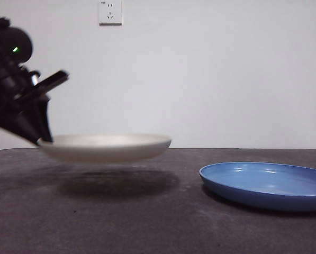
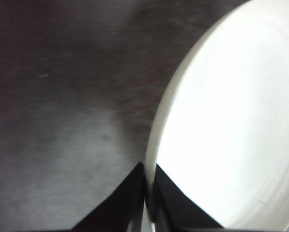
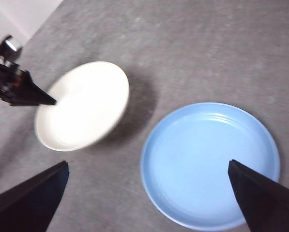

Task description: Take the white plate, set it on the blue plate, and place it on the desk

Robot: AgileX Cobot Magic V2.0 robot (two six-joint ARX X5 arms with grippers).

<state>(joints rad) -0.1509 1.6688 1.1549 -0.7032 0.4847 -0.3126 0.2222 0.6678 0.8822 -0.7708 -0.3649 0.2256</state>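
Left end effector [image 1: 41, 138] at the left side of the front view, dark and angled downward. Pinching the near rim of the white plate [image 1: 106, 146]; in the left wrist view, jaws pressed onto the thin rim edge, one jaw on the outer side, one on the inner side.

White plate held clear of the worktop [image 1: 147, 222], roughly level, slightly tilted. Dark shadow [image 1: 118, 182] on the worktop directly below it, not touching the plate's underside. Inside of plate bright cream-white in the left wrist view [image 2: 231, 125]; faint rings visible near its edge.

Blue plate [image 1: 269, 185] resting flat on the worktop, to the right in the front view, well apart from the white plate. Bare worktop between the two. Glossy, with pale reflections on the inner surface.

Right end effector [image 3: 149, 193] up above the worktop, looking down on both plates. Jaws spread wide, nothing between them. Blue plate [image 3: 212, 164] lies between and just beyond the two jaw tips; not touched. White plate [image 3: 83, 111] seen further off beside it, with the left end effector [image 3: 50, 100] gripping its rim on the side away from the blue plate.

Wall socket [image 1: 110, 11] on the pale wall behind. Green indicator light [image 1: 15, 50] lit on the left arm.
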